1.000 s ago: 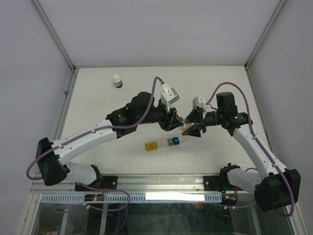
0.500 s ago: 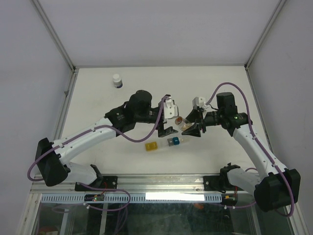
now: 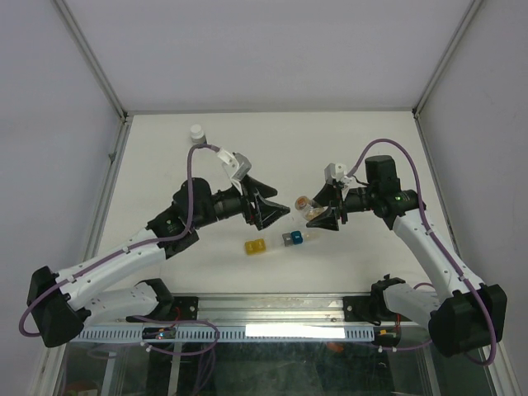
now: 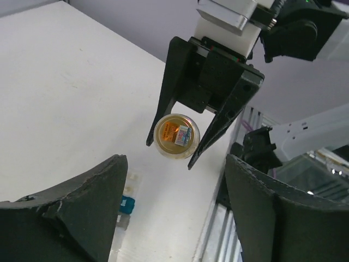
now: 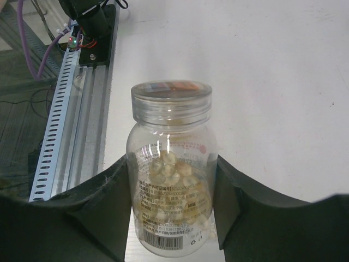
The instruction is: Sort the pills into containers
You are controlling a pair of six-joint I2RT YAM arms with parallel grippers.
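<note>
- From the top camera, your right gripper (image 3: 318, 216) is clamped around the small clear vial (image 3: 309, 208) and holds it off the table (image 3: 165, 165), tipped on its side with the capped end pointing left at the other arm.
- Your left gripper (image 3: 276, 211) faces it with its jaws apart, near the vial but not touching, probably so that it can take the cap.
- The containers (image 3: 281, 241) lie in a short strip on the table just near of both grippers, yellow at the left, blue in the middle and clear at the right. That puts them close under where you would pour.
- A white-capped bottle (image 3: 196, 134) stands well apart at the far left.
- From the left wrist, you look straight at the cap (image 4: 176, 136) between the right arm's dark fingers. The left jaws stand wide on either side, with nothing between them.
- From the right wrist, the pills (image 5: 170, 170) sit as a pale tan heap inside the gripped vial. The cap is on, so no sorting has begun.
</note>
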